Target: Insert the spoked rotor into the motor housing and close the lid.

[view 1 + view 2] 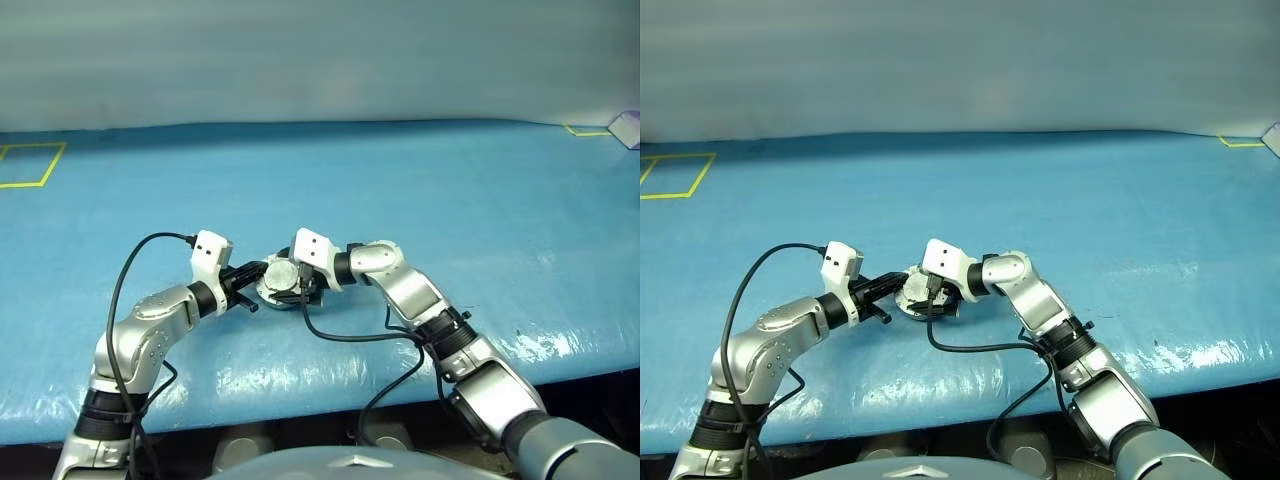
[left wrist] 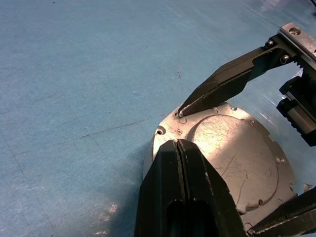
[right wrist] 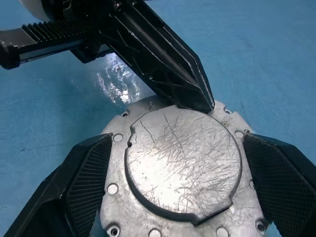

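The lid (image 3: pixel 182 168) lies plain-face up, scratched raised circle showing, on the motor housing between both arms. The left gripper (image 2: pixel 177 144) — fingers pressed together — touches its rim, while the right gripper (image 3: pixel 182 173) — fingers spread wide — flanks it on both sides.

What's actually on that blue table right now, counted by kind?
Round grey metal lid, plain face up: 1
Robot grippers: 2, the left gripper and the right gripper
Yellow tape outlines: 2
Motor housing, under the lid: 1
Purple-and-white object, at the far right corner: 1
Total: 7
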Available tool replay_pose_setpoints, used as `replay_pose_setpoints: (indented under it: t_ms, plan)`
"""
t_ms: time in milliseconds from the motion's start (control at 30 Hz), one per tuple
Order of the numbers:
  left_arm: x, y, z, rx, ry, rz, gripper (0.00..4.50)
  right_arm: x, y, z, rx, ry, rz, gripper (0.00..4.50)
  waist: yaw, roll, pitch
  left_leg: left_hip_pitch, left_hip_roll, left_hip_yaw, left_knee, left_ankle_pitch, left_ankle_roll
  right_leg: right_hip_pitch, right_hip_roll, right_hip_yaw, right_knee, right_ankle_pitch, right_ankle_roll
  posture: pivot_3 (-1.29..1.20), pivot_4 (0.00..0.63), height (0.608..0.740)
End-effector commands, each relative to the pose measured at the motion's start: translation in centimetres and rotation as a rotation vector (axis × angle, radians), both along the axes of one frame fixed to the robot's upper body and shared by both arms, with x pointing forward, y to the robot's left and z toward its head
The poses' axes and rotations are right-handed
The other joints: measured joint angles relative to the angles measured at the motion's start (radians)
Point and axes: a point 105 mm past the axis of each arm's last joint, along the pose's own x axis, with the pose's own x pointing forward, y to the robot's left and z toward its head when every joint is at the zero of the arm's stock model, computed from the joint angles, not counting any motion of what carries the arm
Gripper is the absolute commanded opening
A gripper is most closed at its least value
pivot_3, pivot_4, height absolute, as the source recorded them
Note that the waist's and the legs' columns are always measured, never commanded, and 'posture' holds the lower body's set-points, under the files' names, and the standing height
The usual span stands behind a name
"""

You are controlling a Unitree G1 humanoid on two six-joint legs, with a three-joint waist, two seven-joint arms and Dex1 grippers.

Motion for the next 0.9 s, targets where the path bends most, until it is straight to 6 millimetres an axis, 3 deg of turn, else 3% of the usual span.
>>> replay_pose_setpoints:
  t_ms: [33, 233, 367, 500, 667, 900]
  plan:
    - [-1.0, -0.6, -1.4, 0.014, 0.06, -0.04, 0.0, -1.5, -2.3, -0.8, 0.008, 0.135, -0.022, 4.49, 0.001, -0.001, 0.0, 0.0, 0.0, 0.0, 0.0, 0.0, 0.0, 0.0, 0.0, 0.0, 0.0, 0.0, 0.0, 0.0, 0.15, 0.74]
    - [-0.8, -0.7, -1.4, 0.019, 0.038, -0.045, 0.0, -3.6, -3.9, 1.8, 0.224, 0.301, -0.1, 4.49, 0.002, -0.001, -0.001, -0.003, 0.0, 0.0, 0.0, -0.001, 0.001, 0.0, 0.0, 0.0, 0.0, -0.001, 0.0, 0.0, 0.15, 0.74]
    - [-0.8, -0.8, -1.3, 0.013, 0.034, -0.051, 0.0, -3.8, -5.1, 2.2, 0.355, 0.408, -0.277, 4.49, 0.003, -0.001, 0.0, -0.009, 0.0, -0.002, 0.002, -0.001, 0.001, -0.005, 0.0, -0.002, 0.0, -0.001, 0.001, 0.0, 0.15, 0.74]
    - [-0.7, -0.9, -1.2, 0.012, 0.029, -0.056, 0.0, -4.0, -5.3, 1.5, 0.56, 0.632, -0.501, 4.49, 0.007, -0.001, -0.001, -0.011, 0.0, -0.003, 0.002, -0.001, 0.001, -0.007, 0.0, -0.002, 0.0, 0.0, 0.001, 0.0, 0.15, 0.74]
    - [-0.8, -1.1, -1.1, -0.006, 0.024, -0.057, 0.0, -4.4, -4.5, -0.5, 0.561, 0.756, -0.654, 4.49, 0.007, -0.001, 0.0, -0.012, 0.0, -0.003, 0.002, -0.001, 0.001, -0.007, -0.001, -0.002, -0.001, 0.0, 0.001, 0.0, 0.15, 0.74]
    - [-0.9, -0.9, -1.1, -0.005, 0.019, -0.053, 0.0, -4.5, -2.8, -0.9, 0.664, 0.937, -0.692, 4.49, 0.008, -0.001, 0.0, -0.012, 0.001, -0.004, 0.002, -0.001, 0.001, -0.007, -0.001, -0.003, 0.0, -0.001, 0.001, 0.0, 0.15, 0.74]
